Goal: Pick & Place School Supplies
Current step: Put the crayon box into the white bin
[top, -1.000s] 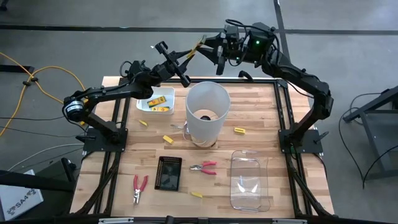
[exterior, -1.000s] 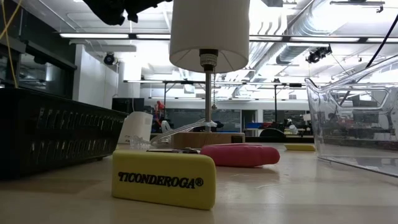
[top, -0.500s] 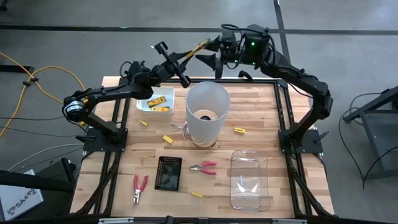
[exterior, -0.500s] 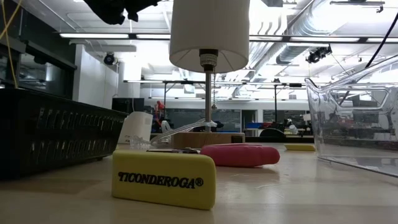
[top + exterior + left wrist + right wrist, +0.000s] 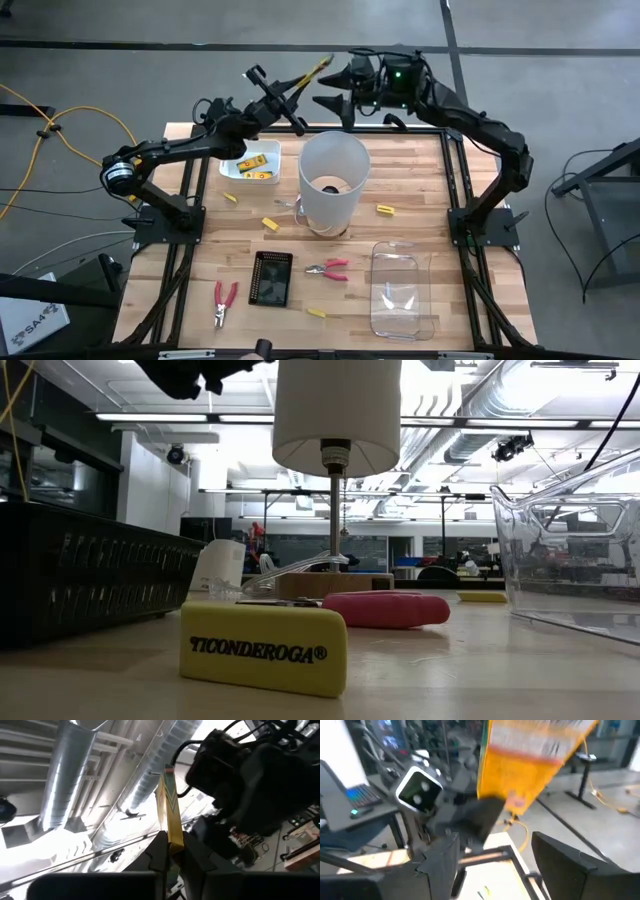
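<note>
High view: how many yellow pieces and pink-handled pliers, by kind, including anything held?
Yellow erasers loose on table: 4
Yellow erasers in white tray: 2
Yellow piece in left gripper: 1
Pink-handled pliers: 2
Total: 9

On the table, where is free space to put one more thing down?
Bare wood lies between the clear bin and the yellow piece along the right side, and in the near left corner beside the pink-handled pliers. It is crowded around the white cylinder and the white tray.
</note>
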